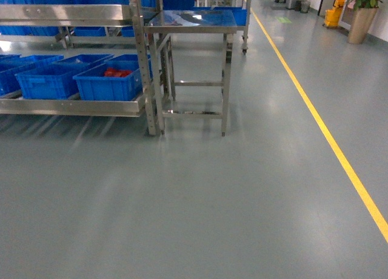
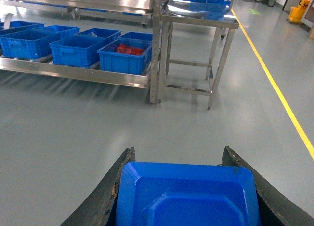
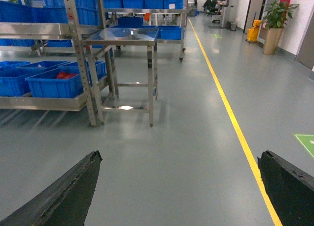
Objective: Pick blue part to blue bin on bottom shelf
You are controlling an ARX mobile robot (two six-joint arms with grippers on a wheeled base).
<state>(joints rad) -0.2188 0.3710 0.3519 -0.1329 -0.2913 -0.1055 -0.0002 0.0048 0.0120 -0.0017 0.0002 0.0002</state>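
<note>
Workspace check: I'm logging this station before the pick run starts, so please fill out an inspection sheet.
Surface: grey floor, glossy, bare near the robot.
Job's things: bottom shelf holds blue crates; rightmost crate contains red pieces; too small to identify as the blue part.
Clutter: nothing seen on the floor.
Grippers: left gripper fingers flank a blue tray-like object; right gripper open, empty.
Cables: nothing seen.
Surroundings: steel table beside the rack, yellow floor line, potted plant.
</note>
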